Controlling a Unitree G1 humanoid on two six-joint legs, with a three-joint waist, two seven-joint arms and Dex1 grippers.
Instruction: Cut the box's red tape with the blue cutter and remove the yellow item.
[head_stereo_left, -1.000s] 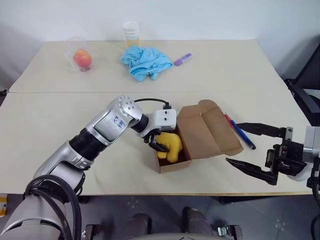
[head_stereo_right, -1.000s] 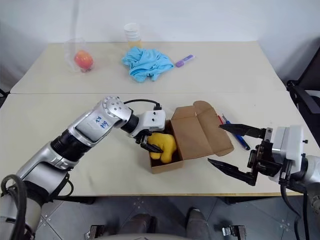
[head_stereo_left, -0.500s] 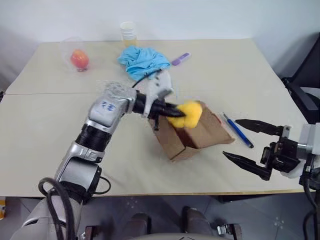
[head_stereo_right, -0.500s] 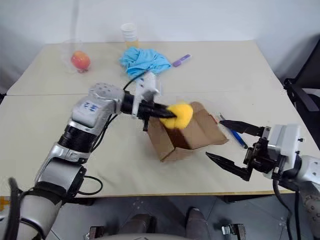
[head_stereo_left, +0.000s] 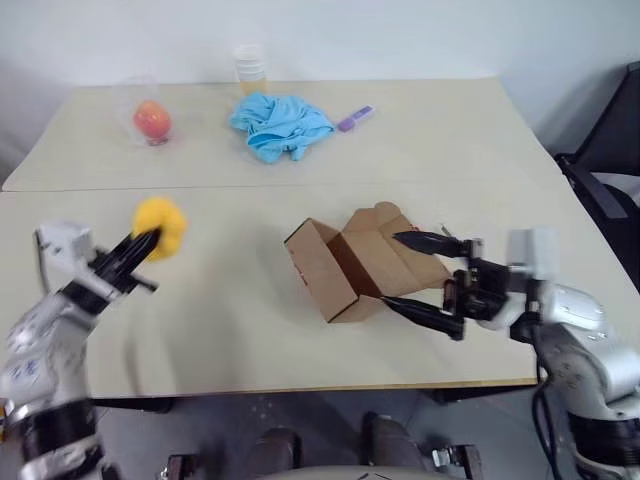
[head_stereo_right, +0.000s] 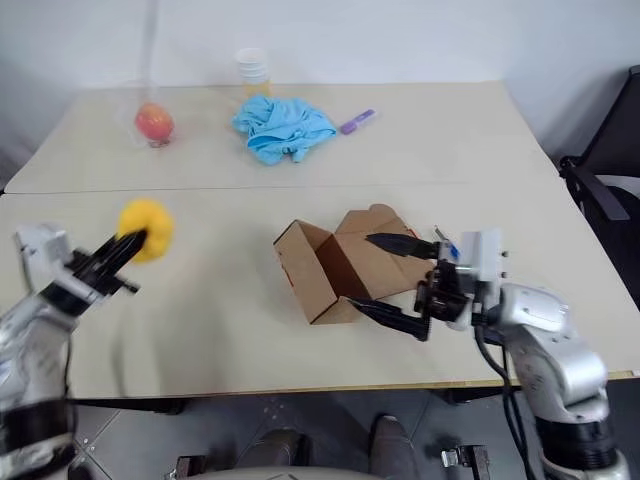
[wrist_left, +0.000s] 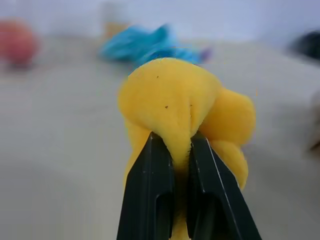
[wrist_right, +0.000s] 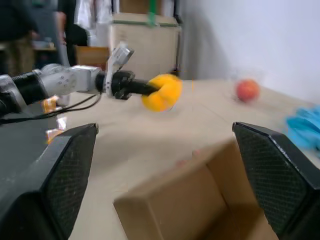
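Late in the task: removal step in hand. Yellow item (head_stereo_left: 160, 227) out of the box (head_stereo_left: 352, 268) and held clear above the desk (head_stereo_left: 480, 140), far out at nine o'clock from the carton. Left end effector (head_stereo_left: 143, 243) pinched nearly shut on a fold of the soft yellow blob, black fingers (wrist_left: 150, 185) squeezing the material between them, the rest bulging past the tips.

Box lying open near desk centre, tipped, flaps splayed toward three o'clock, hollow showing nothing inside. Red tape not made out from here; judged already cut, since the flaps stand open. Blue cutter not made out either, possibly hidden behind the right arm.

Right end effector (head_stereo_left: 420, 275) spread wide, holding nothing, one finger over the flaps and the other along the near edge of the box at five o'clock, straddling the carton's right end. Contact with the cardboard hard to tell.

At twelve o'clock on the far desk: crumpled blue cloth (head_stereo_left: 280, 124), purple marker (head_stereo_left: 354, 118) just beside it, stacked cups (head_stereo_left: 249, 68), and an orange-red fruit (head_stereo_left: 151, 119) in clear plastic at eleven o'clock.

Next move, as a judgement: lowering the yellow item onto bare desk at nine o'clock, well apart from the box, then opening the left fingers. Soft material likely to cling or spring back on release. Right arm probably only steadying the carton.
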